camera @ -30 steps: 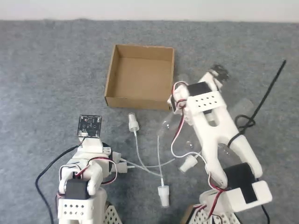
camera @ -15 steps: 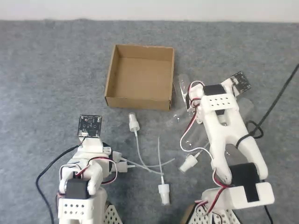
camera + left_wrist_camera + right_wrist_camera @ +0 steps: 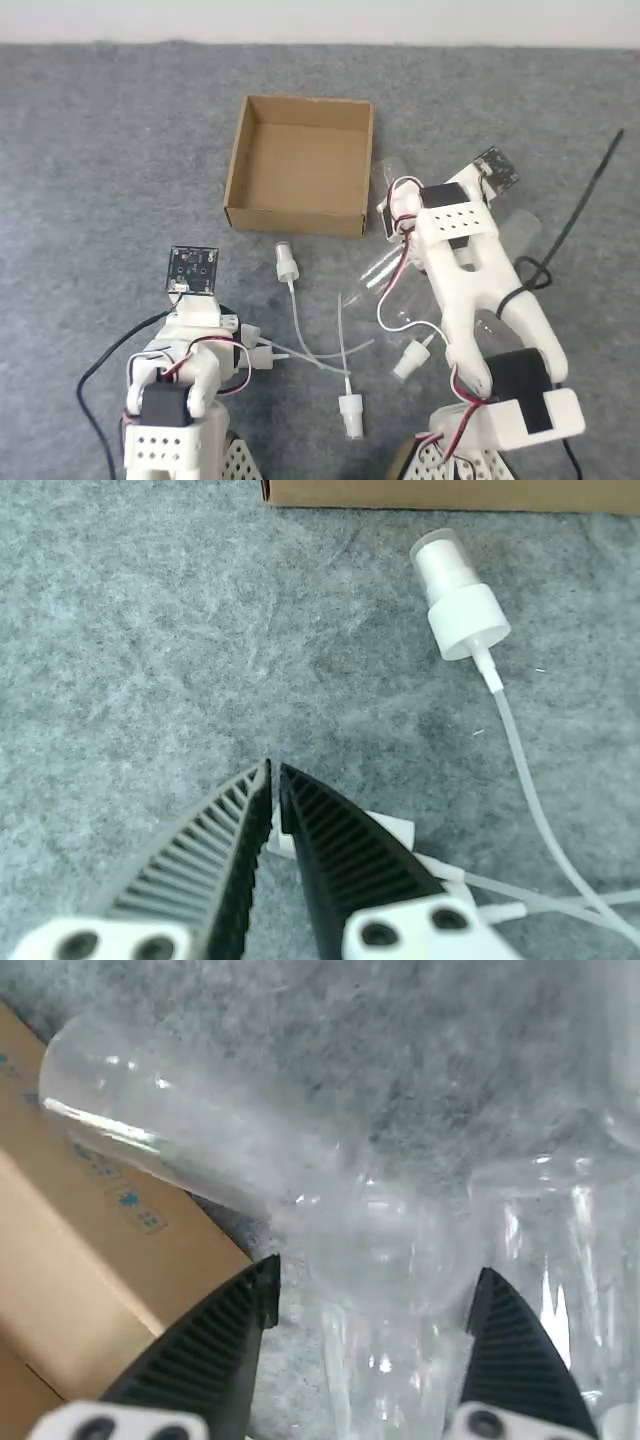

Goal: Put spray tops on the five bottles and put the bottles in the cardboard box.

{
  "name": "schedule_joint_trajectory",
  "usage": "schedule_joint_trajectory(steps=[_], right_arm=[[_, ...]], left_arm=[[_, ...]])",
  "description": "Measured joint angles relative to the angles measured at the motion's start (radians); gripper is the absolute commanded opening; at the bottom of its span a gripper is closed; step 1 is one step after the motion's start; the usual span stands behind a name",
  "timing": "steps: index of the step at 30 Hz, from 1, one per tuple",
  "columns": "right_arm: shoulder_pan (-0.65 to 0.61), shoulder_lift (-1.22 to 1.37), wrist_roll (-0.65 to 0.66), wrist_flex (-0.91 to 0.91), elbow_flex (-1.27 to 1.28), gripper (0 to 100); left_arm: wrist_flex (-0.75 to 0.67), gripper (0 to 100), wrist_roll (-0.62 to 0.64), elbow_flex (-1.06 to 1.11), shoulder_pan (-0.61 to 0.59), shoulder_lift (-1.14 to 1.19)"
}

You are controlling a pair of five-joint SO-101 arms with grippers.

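The cardboard box (image 3: 300, 165) stands open at the middle back. Several clear bottles lie to its right, one against the box wall (image 3: 150, 1120), one by the arm (image 3: 375, 270). My right gripper (image 3: 380, 1272) hangs open over these bottles, with a clear bottle (image 3: 385, 1230) between its fingers (image 3: 215, 1345). Loose white spray tops with long tubes lie in front of the box (image 3: 285, 262), at the front (image 3: 350, 415) and beside the right arm (image 3: 408, 360). My left gripper (image 3: 272, 772) is shut and holds nothing, low over the carpet, with a spray top (image 3: 455, 595) ahead of it and another (image 3: 390, 830) partly under its finger.
Grey carpet (image 3: 120, 150) covers the table, bare to the left of the box. The spray tops' thin tubes (image 3: 320, 345) cross between the two arms. A black cable (image 3: 580, 195) runs off to the right of the right arm (image 3: 470, 270).
The right arm's wrist swung right, then came partly back toward the box, and the bottles and the spray top beside it shifted a little. The left arm has stayed still.
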Motion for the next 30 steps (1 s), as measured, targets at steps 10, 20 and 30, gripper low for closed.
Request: schedule_joint_trajectory(steps=[10, 20, 30], right_arm=[[-0.005, 0.0, 0.124, 0.222, -0.187, 26.0], [-0.005, 0.0, 0.413, 0.408, -0.296, 26.1], [-0.005, 0.0, 0.835, 0.549, -0.373, 26.0]], left_arm=[[0.0, 1, 0.0, 0.0, 0.0, 0.0], [0.0, 1, 0.0, 0.0, 0.0, 0.0], [0.0, 1, 0.0, 0.0, 0.0, 0.0]])
